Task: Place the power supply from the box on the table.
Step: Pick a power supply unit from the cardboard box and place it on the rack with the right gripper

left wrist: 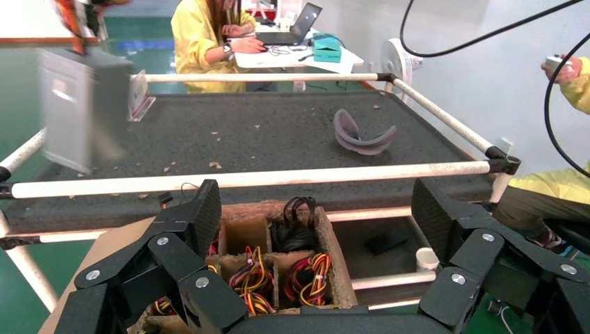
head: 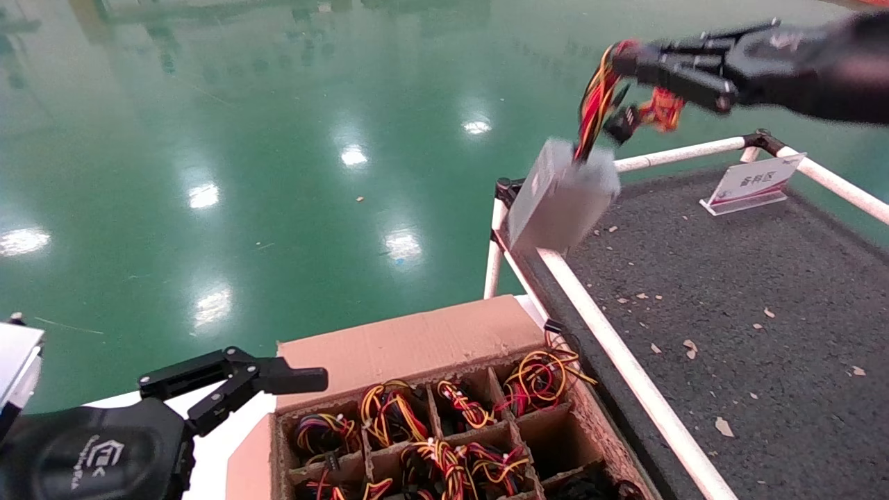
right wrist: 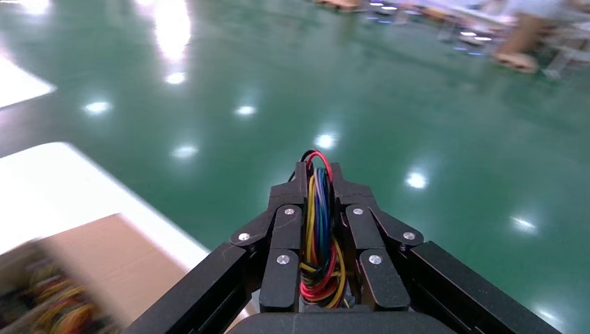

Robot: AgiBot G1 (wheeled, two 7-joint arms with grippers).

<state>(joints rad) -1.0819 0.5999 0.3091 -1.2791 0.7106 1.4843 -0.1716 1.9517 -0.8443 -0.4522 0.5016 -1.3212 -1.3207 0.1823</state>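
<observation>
My right gripper (head: pixel 621 59) is raised at the upper right, shut on the red, yellow and black wire tail (right wrist: pixel 319 209) of the power supply (head: pixel 562 198). The silver-grey casing hangs below it, tilted, over the far-left corner rail of the table (head: pixel 729 292). The left wrist view shows the same casing (left wrist: pixel 83 108) in the air at the mat's edge. The brown box (head: pixel 417 344) sits low in the middle, with wire bundles in several cells. My left gripper (left wrist: pixel 316 209) hovers open beside the box at the lower left, holding nothing.
White pipe rails (head: pixel 625 361) edge the table between box and mat. A white sign stand (head: pixel 753 182) stands at the mat's far side, and a grey curved piece (left wrist: pixel 362 132) lies on it. A person in yellow (left wrist: pixel 202 35) sits beyond the table. Green floor lies to the left.
</observation>
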